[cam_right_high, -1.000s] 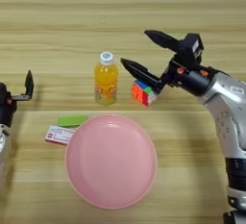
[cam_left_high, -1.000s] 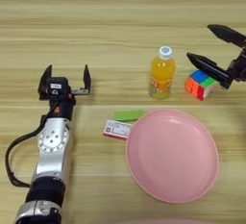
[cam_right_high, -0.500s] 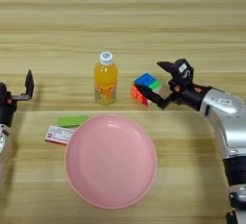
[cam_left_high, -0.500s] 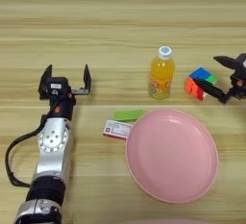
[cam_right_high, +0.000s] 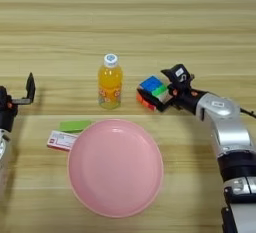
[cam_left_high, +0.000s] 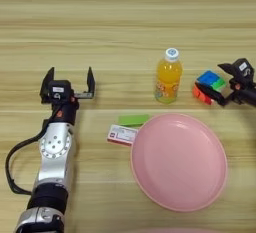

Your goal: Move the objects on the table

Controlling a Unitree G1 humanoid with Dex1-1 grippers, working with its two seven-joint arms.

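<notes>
The right gripper (cam_right_high: 159,93) has come down from its wide-open hover and now has its open fingers at the puzzle cube (cam_right_high: 151,91), which sits tilted, right of the juice bottle (cam_right_high: 110,81) on the wooden table (cam_left_high: 125,22). The pink plate (cam_left_high: 178,161) lies nearer, its left rim touching a white-and-red box (cam_left_high: 121,134); a green block (cam_left_high: 133,120) lies just beyond that box. The left gripper (cam_left_high: 68,82) rests at the left, its 2 fingers released and spread apart.

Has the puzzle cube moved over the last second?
No. The puzzle cube, not yet gripped by the right end effector, has stayed in place, right of the juice bottle, which stayed put.
</notes>
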